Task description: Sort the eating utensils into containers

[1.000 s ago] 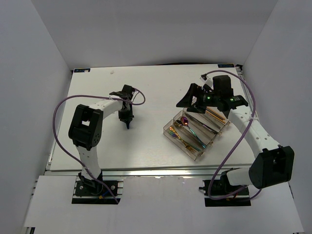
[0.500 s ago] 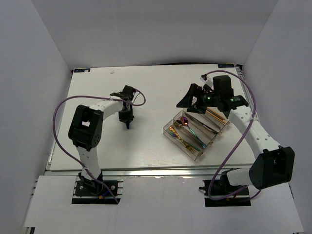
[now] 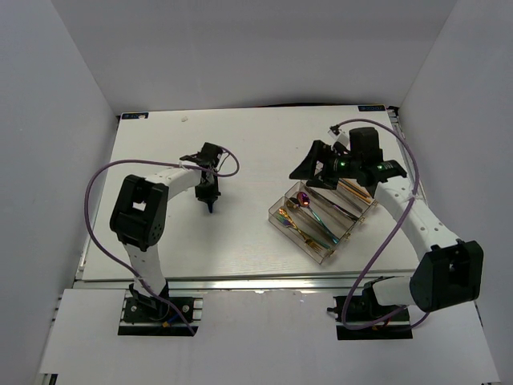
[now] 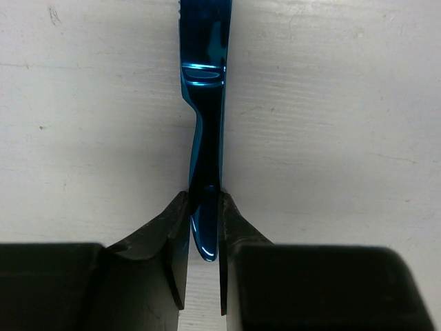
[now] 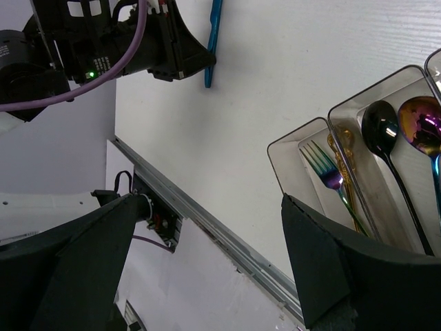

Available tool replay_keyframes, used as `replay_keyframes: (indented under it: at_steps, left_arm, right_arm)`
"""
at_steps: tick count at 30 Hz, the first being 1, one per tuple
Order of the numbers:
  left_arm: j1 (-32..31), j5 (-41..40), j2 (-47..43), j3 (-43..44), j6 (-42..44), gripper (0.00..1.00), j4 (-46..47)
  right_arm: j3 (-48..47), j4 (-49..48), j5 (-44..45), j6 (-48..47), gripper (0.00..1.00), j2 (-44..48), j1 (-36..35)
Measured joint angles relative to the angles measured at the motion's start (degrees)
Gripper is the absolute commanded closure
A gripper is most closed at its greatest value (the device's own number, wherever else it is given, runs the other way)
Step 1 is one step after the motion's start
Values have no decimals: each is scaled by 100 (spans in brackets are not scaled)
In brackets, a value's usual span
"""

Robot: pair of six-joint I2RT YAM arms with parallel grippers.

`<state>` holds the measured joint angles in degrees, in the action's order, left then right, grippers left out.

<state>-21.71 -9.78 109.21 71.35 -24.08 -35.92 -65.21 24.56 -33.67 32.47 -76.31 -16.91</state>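
My left gripper (image 3: 210,202) points down at the table's left middle and is shut on the handle end of a blue utensil (image 4: 207,103). That piece runs away from the fingers, close over the white table. It also shows in the right wrist view (image 5: 213,34). The smoky clear tray (image 3: 275,220) sits at right centre and holds rainbow pieces (image 3: 309,228) and gold-brown chopsticks (image 3: 357,191). In the right wrist view its wall (image 5: 289,141) encloses a rainbow fork (image 5: 329,174), a gold piece, a dark spoon (image 5: 380,124) and a rainbow spoon (image 5: 422,114). My right gripper (image 3: 309,170) is wide open and empty above the tray's far-left corner.
The white table is walled by white panels on three sides. A metal rail (image 5: 207,224) runs along the near edge, with both arm bases below it. Purple cables loop beside each arm.
Almost nothing has moved. The left arm has shifted slightly with the blue utensil still in its grip, and the right gripper stays open over the tray.
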Motion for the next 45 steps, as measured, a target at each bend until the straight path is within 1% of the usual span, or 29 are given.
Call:
replay_keyframes:
  at_steps: [3,7,14,23,26,36,42,45]
  left_arm:
    - [-24,20,-50,-9,-4,100,-109]
    - [-170,17,-103,0,-22,100,-514]
    - [-374,26,-328,7,-129,100,-1049]
    - [-380,79,-1108,7,-372,100,-1158]
    - [-391,153,-1261,-15,-422,100,-1143]
    - [-391,297,-1427,-131,-485,100,-1163]
    - [-391,417,-1679,-168,-494,100,-1126]
    - [-391,505,-1740,-337,-514,100,-970]
  right_arm:
    - [190,-188,-74,74,11,2,-31]
    - [258,-431,-79,210,11,-90,-205]
    - [256,-1169,92,632,11,-745,-726]
    - [393,-2120,407,1381,11,-1113,-835]
    - [363,-2315,485,1530,11,-1325,-986]
    - [9,-2500,614,2149,11,-2299,-1628]
    - [-656,-2715,658,2643,11,-3047,-2028]
    - [-957,-2691,737,2944,11,-3392,-2173]
